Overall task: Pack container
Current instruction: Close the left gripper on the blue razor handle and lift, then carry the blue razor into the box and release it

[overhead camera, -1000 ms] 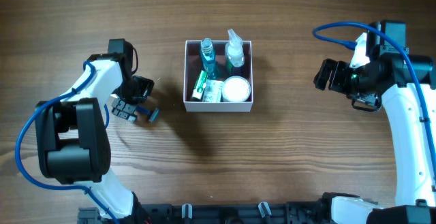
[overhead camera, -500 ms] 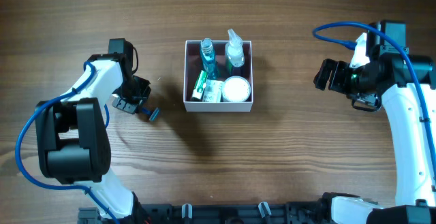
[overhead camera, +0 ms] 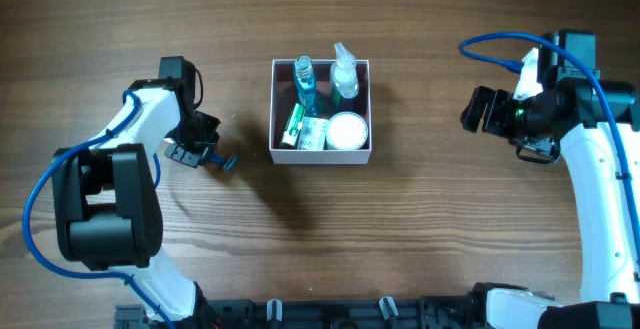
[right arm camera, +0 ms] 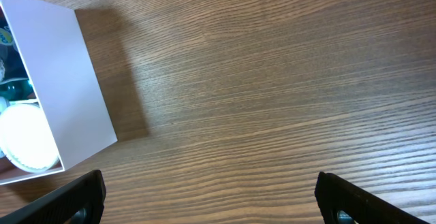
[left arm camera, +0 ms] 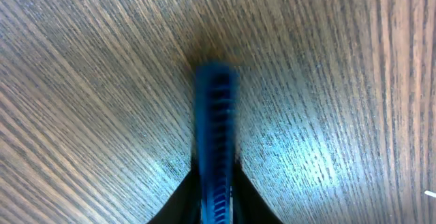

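Wood-grain table [overhead camera: 420, 229]; container [overhead camera: 320, 156] at centre frame, toiletries [overhead camera: 347, 129] inside. Left gripper [overhead camera: 208, 157], left of centre, is clamped on a blue ridged piece [left arm camera: 216, 135]. Right gripper [right arm camera: 211, 200], far right, is spread wide and empty.

Bottles [overhead camera: 344, 74] stand behind a jar [overhead camera: 347, 130] in the container [overhead camera: 320, 156], with seemingly a small box [overhead camera: 226, 163] to its left.

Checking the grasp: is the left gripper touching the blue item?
Touching: in the left wrist view, the left gripper has both jaws against the blue item.
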`<state>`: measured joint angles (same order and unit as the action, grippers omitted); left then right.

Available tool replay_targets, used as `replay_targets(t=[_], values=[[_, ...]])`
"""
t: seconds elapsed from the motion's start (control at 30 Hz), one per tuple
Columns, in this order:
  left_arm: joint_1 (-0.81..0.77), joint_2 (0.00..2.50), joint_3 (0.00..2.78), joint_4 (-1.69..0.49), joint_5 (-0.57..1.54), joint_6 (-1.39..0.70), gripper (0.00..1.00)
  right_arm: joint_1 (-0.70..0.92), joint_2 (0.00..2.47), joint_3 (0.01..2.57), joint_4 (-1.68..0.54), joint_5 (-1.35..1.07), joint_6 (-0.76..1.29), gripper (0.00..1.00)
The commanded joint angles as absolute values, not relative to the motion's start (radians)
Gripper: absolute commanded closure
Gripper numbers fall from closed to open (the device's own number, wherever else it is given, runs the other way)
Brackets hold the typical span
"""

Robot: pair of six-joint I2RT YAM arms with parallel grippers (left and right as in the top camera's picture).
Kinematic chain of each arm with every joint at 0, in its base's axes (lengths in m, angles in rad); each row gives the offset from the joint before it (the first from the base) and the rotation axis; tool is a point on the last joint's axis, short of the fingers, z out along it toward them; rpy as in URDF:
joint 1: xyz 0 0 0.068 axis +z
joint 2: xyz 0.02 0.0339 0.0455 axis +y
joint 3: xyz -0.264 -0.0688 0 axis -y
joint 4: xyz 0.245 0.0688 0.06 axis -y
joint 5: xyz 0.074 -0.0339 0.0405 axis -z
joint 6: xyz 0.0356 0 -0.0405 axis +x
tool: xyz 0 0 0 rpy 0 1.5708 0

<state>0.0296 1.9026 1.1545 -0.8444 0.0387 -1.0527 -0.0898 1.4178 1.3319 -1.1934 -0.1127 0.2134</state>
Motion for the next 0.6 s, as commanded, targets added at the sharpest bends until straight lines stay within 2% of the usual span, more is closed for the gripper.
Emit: replay_targets(t=[0.0,0.2,0.57], values=[[0.038,1.93,1.119,-0.855,0.01,-1.051,0.88,-0.091,1.423,1.327,-1.194,-0.129,0.202,0.0],[0.038,1.93,1.119,-0.857,0.011,-1.051,0.96,-0.091,1.423,1.327,-1.194,-0.129,0.201,0.0],[0.038,1.921,1.123,-0.891,0.021,-1.051,0.96,-0.091,1.423,1.327,-1.195,-0.129,0.202,0.0]])
